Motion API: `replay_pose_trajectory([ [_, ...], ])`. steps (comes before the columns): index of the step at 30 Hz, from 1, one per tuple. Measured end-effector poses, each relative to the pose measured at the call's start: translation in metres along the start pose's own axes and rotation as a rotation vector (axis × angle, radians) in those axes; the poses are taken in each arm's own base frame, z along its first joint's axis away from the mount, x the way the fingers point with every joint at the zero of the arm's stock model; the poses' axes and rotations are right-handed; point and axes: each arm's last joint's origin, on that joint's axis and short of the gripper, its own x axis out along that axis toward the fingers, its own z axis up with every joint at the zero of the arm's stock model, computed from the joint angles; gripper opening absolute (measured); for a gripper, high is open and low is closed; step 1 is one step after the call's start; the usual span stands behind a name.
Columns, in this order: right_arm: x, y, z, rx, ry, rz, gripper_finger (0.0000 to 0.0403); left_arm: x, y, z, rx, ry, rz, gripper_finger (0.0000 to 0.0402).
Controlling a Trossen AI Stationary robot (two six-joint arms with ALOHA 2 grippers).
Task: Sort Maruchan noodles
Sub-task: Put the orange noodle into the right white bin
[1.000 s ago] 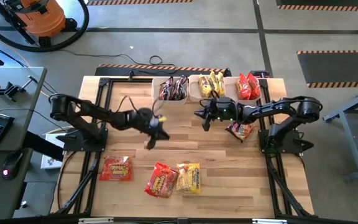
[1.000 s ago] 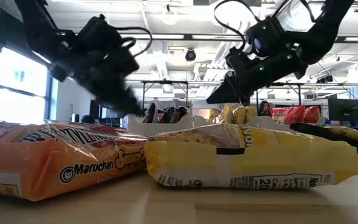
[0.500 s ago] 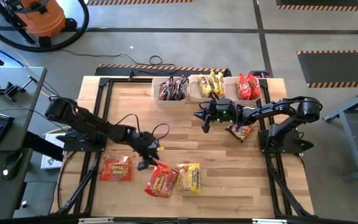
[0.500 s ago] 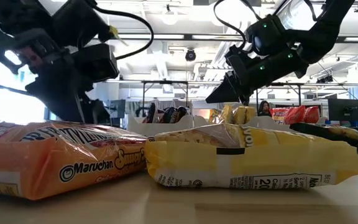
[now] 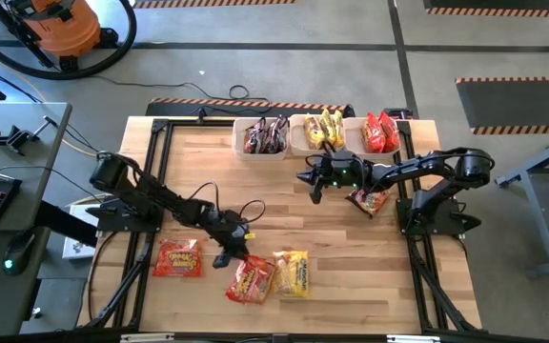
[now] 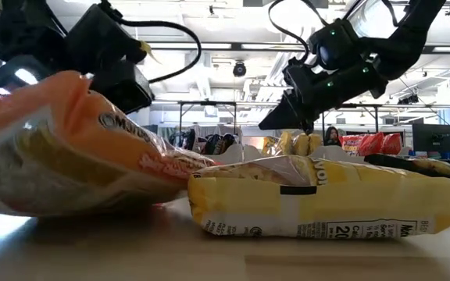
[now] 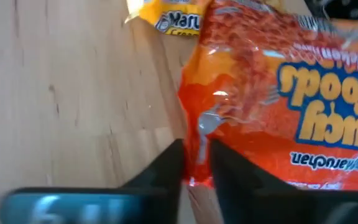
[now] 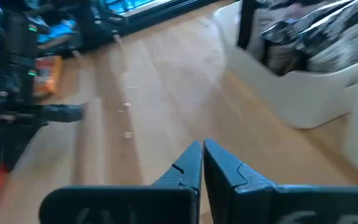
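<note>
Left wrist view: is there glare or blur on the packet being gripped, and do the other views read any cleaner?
Left wrist view: glare streaks the orange packet where the left tool pinches its edge, and the near fingers are soft. Low view: that lifted packet is smeared, while the yellow packet has readable print against bright windows. High view: evenly lit.

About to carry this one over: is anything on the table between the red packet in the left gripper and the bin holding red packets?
An orange-red packet lies on the wood near the bin. The right gripper hangs near that line, above the table; the red packet would pass close to it.
</note>
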Motion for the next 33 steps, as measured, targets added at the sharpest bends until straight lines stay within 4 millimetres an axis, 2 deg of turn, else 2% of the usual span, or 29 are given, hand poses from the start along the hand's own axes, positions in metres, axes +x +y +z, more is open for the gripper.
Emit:
replay_pose_trajectory([
  [3,0.0,0.005,-0.001,0.049,0.011,0.043,0.0012,-0.006,0.004,0.004,0.089,-0.025,0.066,0.0013],
  [7,0.001,0.018,-0.003,0.094,0.035,0.158,0.0052,-0.021,0.014,0.018,0.187,-0.107,0.163,0.0011],
  [12,0.006,0.04,-0.005,0.182,0.088,0.303,0.0146,-0.038,0.022,0.032,0.266,-0.196,0.225,0.0002],
  [16,0.025,0.06,-0.003,0.234,0.146,0.4,0.0224,-0.043,0.026,0.039,0.311,-0.256,0.25,0.0001],
  [19,0.049,0.076,-0.002,0.27,0.2,0.468,0.026,-0.044,0.027,0.04,0.324,-0.257,0.259,0.0001],
  [25,0.095,0.088,-0.006,0.388,0.348,0.59,0.0274,-0.044,0.028,0.041,0.319,-0.256,0.291,0.0],
  [33,0.123,0.091,-0.024,0.449,0.445,0.613,0.0275,-0.046,0.028,0.042,0.309,-0.266,0.314,0.0],
])
